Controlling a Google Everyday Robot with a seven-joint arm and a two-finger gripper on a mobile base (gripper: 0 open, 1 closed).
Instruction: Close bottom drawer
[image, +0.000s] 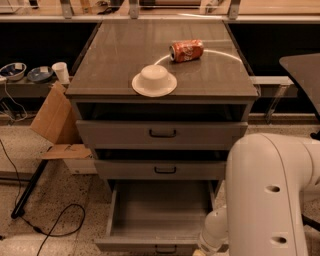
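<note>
bottom drawer (131, 244): wide shallow grey box, pulled out, flat front, black loop handle (165, 248) | gripper (199, 252): you see it at drawer's front right corner, grip hidden from you.

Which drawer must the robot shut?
Look at the grey cabinet in the middle, with three drawers. The bottom drawer is the lowest and the only one pulled far out, showing its empty inside; the gripper sits by its front corner.
</note>
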